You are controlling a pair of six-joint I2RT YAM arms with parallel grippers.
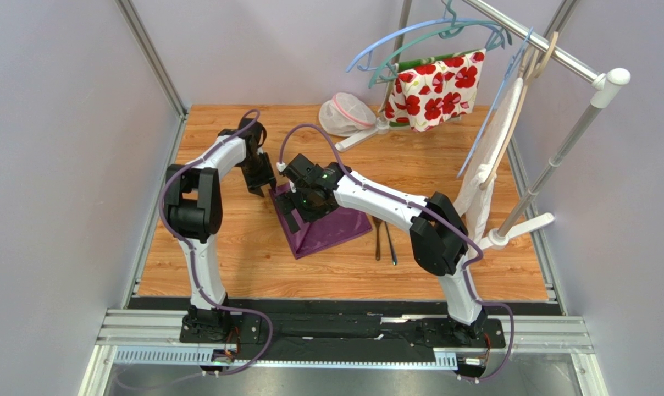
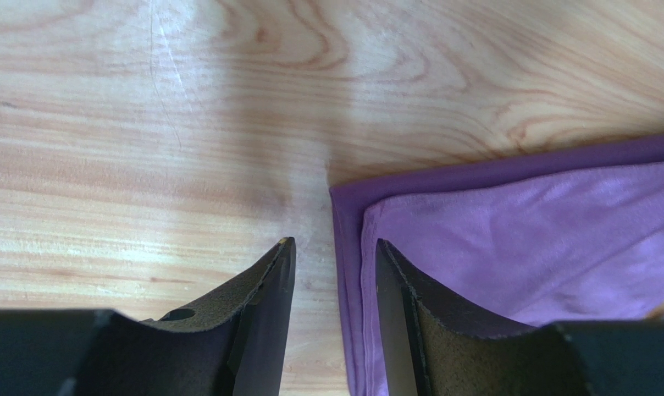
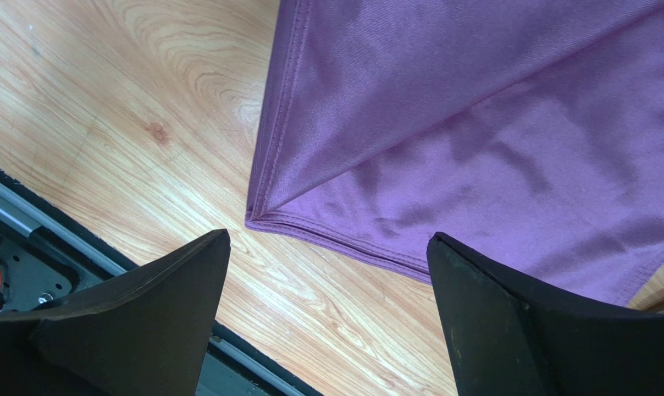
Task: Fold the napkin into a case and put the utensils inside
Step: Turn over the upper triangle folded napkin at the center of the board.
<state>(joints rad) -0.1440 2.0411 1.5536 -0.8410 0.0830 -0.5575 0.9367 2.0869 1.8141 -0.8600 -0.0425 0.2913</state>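
Napkin [image 1: 331,224] lying flat on the table [image 1: 228,264], middle of the workspace, already doubled over with layered hems showing at the corners. Utensils [image 1: 383,239] parked just beside its right edge. Left gripper [image 2: 331,256] parted only narrowly, straddling the hem at one corner, not clamped on anything visible. Right gripper [image 3: 327,247] spread wide over another folded corner, holding nothing. Probably handles like any thin cloth: light, limp, zero stiffness, prone to sliding on that smooth wood. Best to pinch right at a corner through both layers, low down, then drag slowly to avoid flopping the fold open.
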